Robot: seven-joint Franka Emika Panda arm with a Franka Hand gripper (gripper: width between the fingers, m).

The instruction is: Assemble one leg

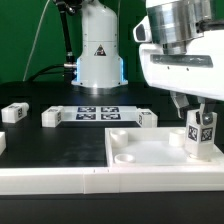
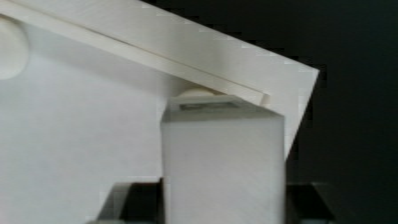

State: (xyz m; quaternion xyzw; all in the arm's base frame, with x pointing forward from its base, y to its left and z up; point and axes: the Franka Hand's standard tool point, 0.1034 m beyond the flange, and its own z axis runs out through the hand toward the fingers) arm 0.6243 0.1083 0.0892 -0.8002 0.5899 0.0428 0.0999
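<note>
My gripper (image 1: 199,116) is shut on a leg (image 1: 200,138), a small white block with a black-and-white tag facing the camera. It holds the leg upright over the right-hand corner of the large white square panel (image 1: 150,152). In the wrist view the leg (image 2: 222,150) stands between my dark fingers (image 2: 146,202), its far end at the panel's (image 2: 107,110) corner, where a round socket (image 2: 208,98) partly shows. I cannot tell whether the leg's end touches the socket. Three more legs lie on the black table: one (image 1: 14,113), one (image 1: 52,117) and one (image 1: 148,119).
The marker board (image 1: 97,112) lies behind the panel, between two loose legs. The arm's white base (image 1: 98,55) stands at the back. A white rail (image 1: 50,182) runs along the table's front.
</note>
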